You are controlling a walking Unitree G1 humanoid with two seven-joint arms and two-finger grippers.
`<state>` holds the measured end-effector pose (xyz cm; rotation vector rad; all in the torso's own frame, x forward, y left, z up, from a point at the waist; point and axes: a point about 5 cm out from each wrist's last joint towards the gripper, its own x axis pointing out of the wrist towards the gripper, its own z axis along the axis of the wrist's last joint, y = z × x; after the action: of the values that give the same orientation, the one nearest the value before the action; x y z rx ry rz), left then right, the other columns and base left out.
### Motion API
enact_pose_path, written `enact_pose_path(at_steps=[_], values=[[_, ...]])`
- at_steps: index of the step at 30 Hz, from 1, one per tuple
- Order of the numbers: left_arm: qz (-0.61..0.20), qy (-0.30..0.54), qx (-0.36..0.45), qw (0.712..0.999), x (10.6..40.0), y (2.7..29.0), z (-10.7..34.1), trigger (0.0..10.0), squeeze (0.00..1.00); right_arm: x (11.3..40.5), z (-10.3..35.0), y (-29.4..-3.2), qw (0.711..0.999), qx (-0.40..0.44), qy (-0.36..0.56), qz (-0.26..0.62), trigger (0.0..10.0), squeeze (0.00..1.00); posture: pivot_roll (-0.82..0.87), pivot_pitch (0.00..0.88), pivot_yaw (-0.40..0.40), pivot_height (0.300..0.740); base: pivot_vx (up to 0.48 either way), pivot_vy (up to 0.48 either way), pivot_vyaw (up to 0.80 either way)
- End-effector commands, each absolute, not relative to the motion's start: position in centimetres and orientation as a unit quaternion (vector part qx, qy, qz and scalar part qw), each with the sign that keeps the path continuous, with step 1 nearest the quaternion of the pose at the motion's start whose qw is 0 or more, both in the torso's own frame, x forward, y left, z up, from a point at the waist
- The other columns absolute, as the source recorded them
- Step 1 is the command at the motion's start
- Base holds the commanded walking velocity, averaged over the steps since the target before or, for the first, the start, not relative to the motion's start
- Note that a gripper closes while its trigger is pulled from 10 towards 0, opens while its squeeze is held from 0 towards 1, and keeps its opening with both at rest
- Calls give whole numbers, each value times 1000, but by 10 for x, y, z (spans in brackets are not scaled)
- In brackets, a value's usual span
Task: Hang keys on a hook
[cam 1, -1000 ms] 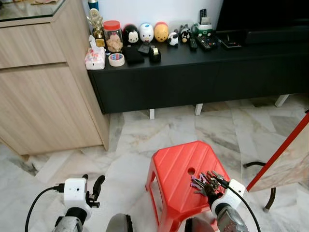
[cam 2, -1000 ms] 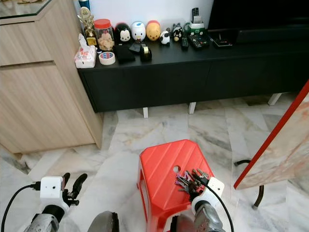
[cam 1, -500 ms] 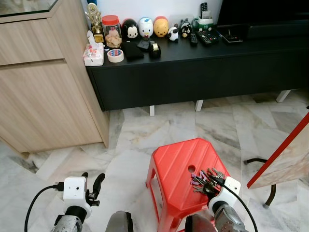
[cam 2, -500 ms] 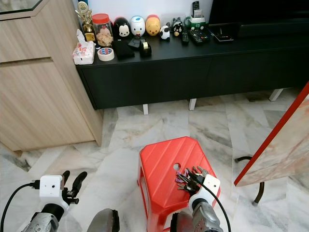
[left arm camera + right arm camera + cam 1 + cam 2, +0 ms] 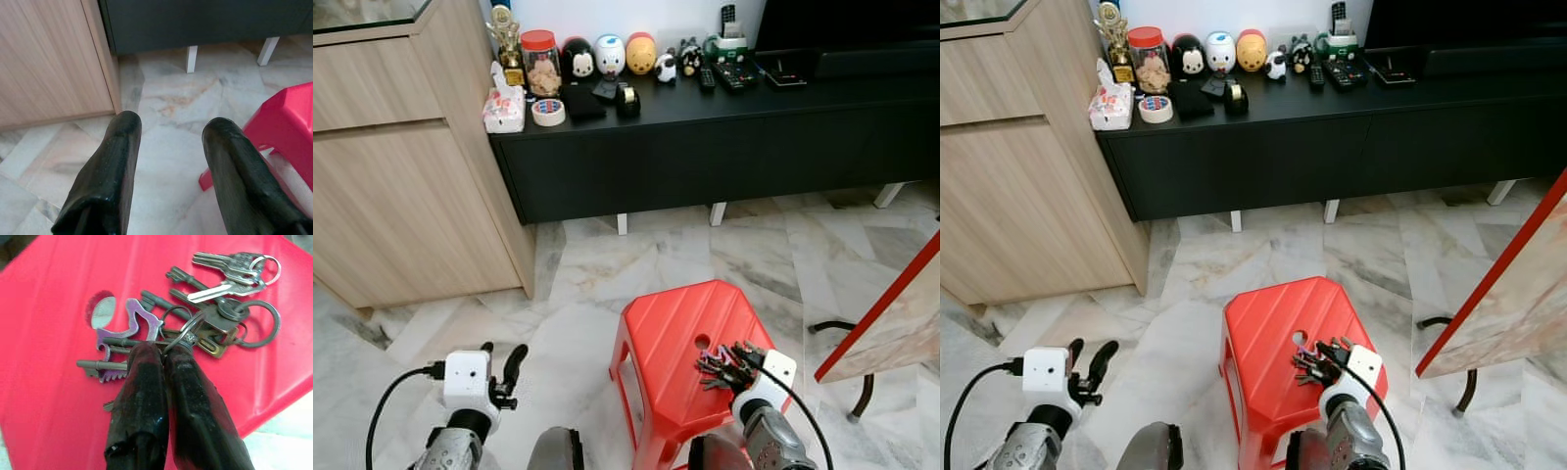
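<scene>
A bunch of metal keys (image 5: 215,308) on linked rings, with one purple key-shaped piece, lies on top of a red plastic stool (image 5: 671,328) beside its round hole. My right gripper (image 5: 164,348) is shut, its fingertips pinching a ring of the bunch (image 5: 715,365). The white wrist block sits just right of the keys, over the stool's right edge. My left gripper (image 5: 168,128) is open with nothing between its fingers (image 5: 108,161), low at the left over the marble floor (image 5: 504,369).
A black low console (image 5: 705,147) along the far wall carries figurines, a jar, tape rolls and remotes. A wooden cabinet (image 5: 401,166) stands at the left. A red-edged board (image 5: 891,313) leans at the right. Marble floor (image 5: 636,259) lies open between stool and console.
My right wrist has shifted a little up and left over the stool, and the keys have moved slightly left with it. The left arm stays put.
</scene>
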<state>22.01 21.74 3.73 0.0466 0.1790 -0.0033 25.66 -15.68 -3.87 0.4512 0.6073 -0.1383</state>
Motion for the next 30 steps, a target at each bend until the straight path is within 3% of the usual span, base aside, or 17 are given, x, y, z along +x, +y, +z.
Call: enact_pose_path(at_steps=[1,13,14,15,16,30], values=[[4,96,35,995,220,225,35,10000,0,263,-33,-153,932,218,283,-55,0,0,90,44,-6,629,0,0,0],[29,121,22,992,216,228,18,10000,0,275,-18,-152,959,174,222,-11,0,0,74,0,-28,629,0,0,0],[39,130,16,991,214,231,13,10000,0,276,-14,-153,966,157,207,-2,8196,0,72,0,-33,629,0,0,0],[39,130,16,991,214,231,13,10000,0,276,-14,-153,966,157,207,-2,8196,0,72,0,-33,629,0,0,0],[46,136,12,990,213,233,9,10000,0,276,-12,-154,970,141,196,6,10000,0,72,0,-36,629,0,0,0],[84,214,-18,973,201,244,-27,10000,0,274,9,-160,989,73,116,48,10000,0,63,0,-57,629,0,0,0]])
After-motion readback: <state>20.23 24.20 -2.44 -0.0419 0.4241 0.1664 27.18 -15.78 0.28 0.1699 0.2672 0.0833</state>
